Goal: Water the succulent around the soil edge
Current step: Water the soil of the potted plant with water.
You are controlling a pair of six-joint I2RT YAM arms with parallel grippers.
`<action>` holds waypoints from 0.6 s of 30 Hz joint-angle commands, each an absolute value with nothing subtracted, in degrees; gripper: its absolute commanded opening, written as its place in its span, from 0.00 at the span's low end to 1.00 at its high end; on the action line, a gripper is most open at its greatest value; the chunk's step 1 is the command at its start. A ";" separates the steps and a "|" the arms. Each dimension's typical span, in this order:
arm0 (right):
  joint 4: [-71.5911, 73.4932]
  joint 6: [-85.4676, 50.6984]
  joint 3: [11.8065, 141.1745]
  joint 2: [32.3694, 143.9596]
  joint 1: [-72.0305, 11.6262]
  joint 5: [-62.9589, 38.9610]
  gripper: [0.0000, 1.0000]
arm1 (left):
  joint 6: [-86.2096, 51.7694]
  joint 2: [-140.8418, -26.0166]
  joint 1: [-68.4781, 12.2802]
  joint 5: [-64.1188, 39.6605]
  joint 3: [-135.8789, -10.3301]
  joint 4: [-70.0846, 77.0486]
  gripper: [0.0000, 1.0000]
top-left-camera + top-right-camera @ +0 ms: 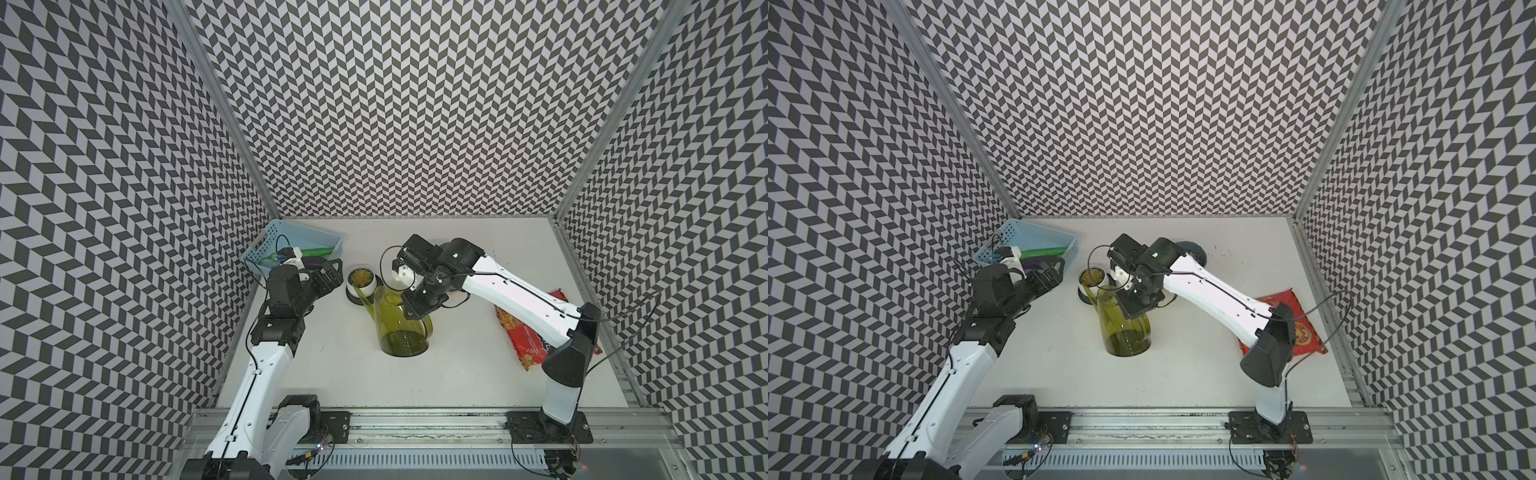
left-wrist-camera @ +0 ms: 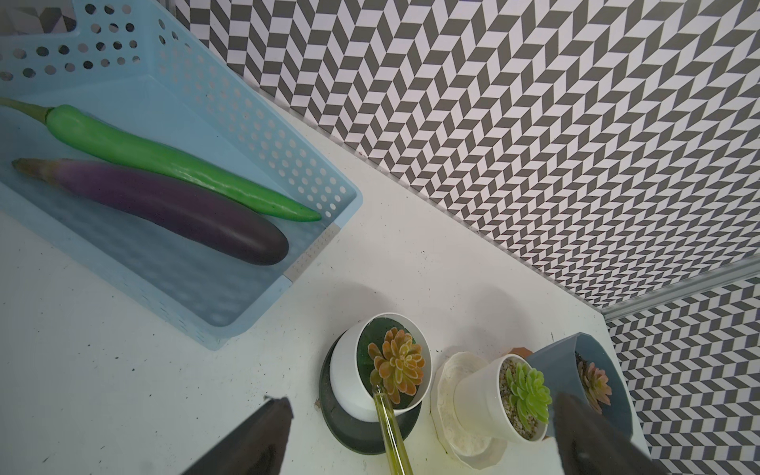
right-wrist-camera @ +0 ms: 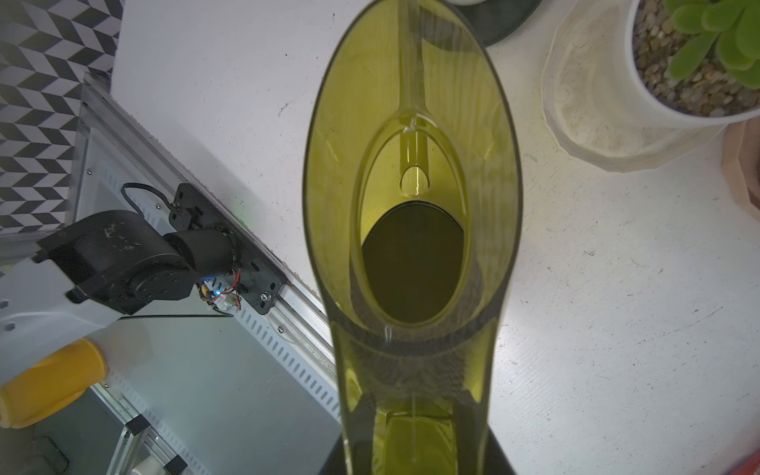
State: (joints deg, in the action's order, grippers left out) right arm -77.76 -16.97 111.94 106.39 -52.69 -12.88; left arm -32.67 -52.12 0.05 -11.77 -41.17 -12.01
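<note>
green watering can [image 1: 405, 332], pinched at its handle by the right jaws, puts its spout [image 2: 387, 419] over the rim of the white pot [image 2: 343, 370], beside the orange succulent [image 2: 397, 370]. left jaws are spread, empty, nearby. too much tilt may wet leaves or knock the pot; another pot [image 2: 479, 397] stands just beside, the front counter [image 1: 332, 374] is free.

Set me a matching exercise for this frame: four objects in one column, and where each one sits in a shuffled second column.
1. watering can
2. eggplant
3. red snack packet
4. orange succulent

A. in the blue basket
B. in a white pot on a dark saucer
C. held by the right gripper
D. flat on the table by the right arm

Pairs: 1-C, 2-A, 3-D, 4-B
</note>
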 commanded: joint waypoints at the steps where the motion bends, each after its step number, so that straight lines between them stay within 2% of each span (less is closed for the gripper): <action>1: -75.63 -17.03 111.74 102.65 -52.43 -12.92 0.00 | -32.74 -51.33 0.26 -12.66 -40.67 -10.19 1.00; 18: -75.66 -17.84 108.97 98.18 -51.65 -11.19 0.00 | -33.51 -50.81 0.26 -12.73 -41.25 -10.28 1.00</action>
State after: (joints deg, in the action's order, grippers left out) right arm -78.00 -17.26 109.23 101.32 -52.23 -11.92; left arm -33.19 -52.01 0.05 -11.90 -41.15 -11.62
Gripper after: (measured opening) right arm 0.299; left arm 0.999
